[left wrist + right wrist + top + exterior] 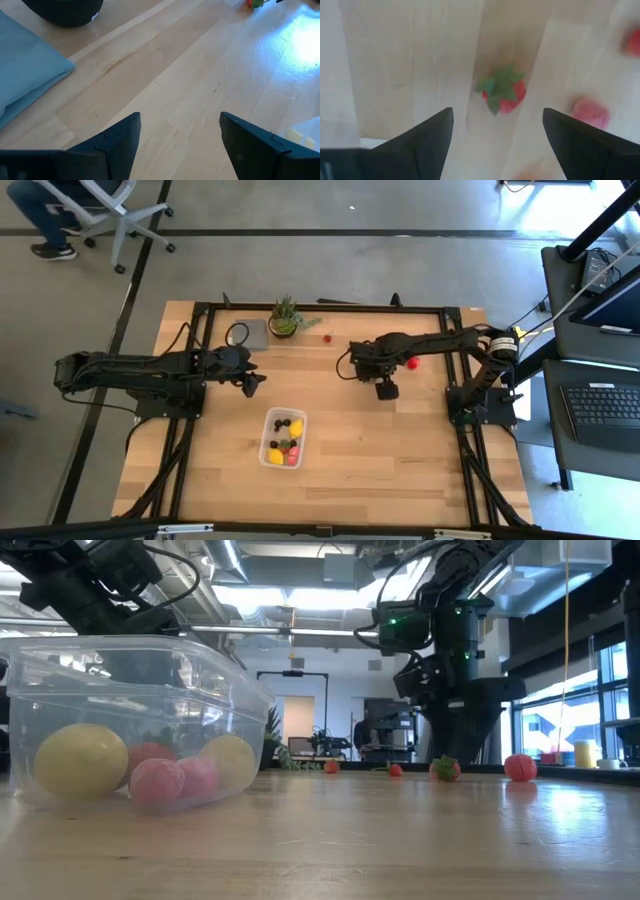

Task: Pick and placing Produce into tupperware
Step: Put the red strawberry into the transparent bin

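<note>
Below open right gripper (497,142), strawberry (502,94)

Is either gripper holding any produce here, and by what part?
Nothing is held. The right gripper has open jaws above a strawberry lying on the table; the left gripper is open over bare wood.

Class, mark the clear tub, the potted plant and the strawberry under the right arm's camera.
Clear tub (283,438), high view, its middle.
Potted plant (286,316), high view, leaves.
Strawberry (502,94), right wrist view, green cap.
</note>
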